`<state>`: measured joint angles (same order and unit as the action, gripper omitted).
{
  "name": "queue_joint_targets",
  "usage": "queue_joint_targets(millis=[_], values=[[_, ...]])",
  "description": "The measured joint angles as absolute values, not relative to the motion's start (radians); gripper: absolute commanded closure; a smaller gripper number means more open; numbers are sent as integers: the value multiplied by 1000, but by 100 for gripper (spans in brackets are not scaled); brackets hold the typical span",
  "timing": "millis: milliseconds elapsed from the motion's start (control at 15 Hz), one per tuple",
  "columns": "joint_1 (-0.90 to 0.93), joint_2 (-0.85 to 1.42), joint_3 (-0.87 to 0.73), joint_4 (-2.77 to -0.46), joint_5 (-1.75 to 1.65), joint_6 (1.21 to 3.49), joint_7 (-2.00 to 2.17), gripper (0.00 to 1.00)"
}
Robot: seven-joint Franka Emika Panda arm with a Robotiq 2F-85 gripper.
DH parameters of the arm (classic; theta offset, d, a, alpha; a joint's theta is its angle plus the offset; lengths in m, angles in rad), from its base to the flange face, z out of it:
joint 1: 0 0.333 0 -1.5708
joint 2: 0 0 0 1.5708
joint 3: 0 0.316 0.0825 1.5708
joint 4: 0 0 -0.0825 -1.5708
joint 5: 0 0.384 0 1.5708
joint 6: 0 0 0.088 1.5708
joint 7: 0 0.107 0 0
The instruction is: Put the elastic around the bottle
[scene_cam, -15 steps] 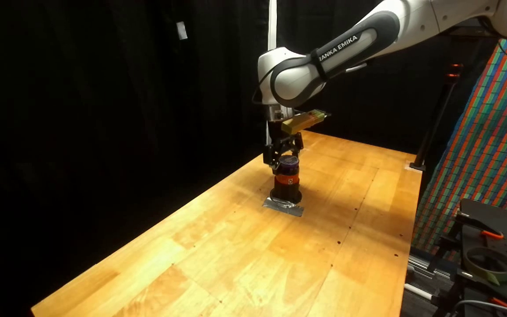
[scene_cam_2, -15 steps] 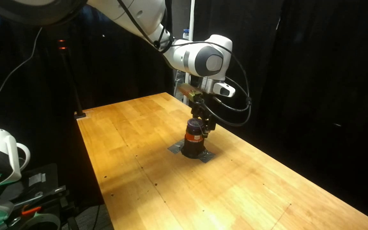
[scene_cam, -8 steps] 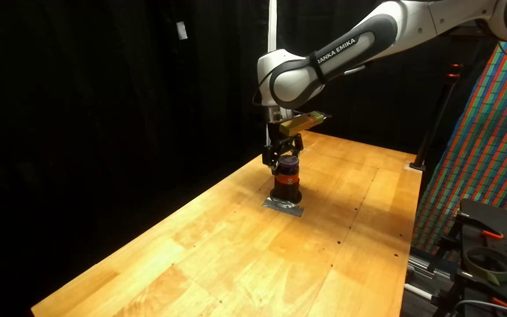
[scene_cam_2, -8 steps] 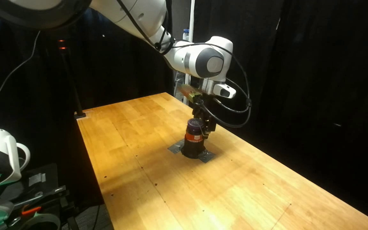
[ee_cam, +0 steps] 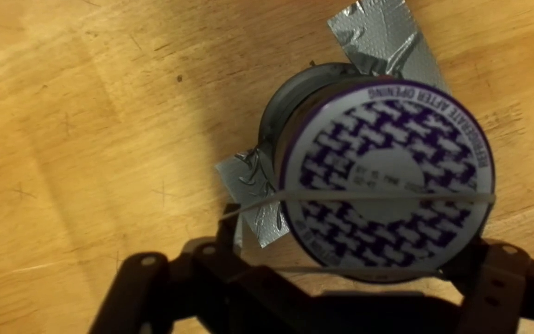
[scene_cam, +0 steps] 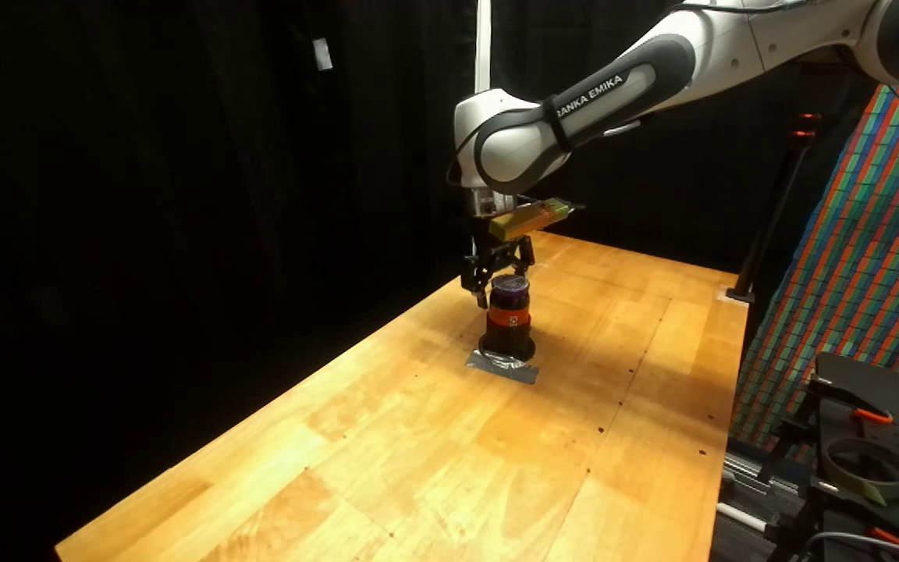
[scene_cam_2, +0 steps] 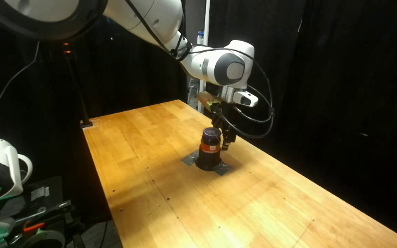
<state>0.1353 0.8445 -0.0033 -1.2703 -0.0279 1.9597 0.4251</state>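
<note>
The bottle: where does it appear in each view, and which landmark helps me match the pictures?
In an exterior view: the bottle, right of and slightly below centre.
In an exterior view: the bottle, below and barely right of centre.
In the wrist view: the bottle, right of centre, seen from above, with the elastic crossing in front.
Shared landmark: the grey tape at the bottle's foot.
</note>
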Motion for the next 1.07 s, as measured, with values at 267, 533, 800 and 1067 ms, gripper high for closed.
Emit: queue_joint_targets(millis=[267,533,800,1067], values=[[135,856,-5,-1251,-25,1934,428,0],[134,867,-8,-1227,-18,1916,433,0],[134,871,-9,-1208,-15,1903,441,0],[134,883,-11,-1197,-15,1901,449,0]])
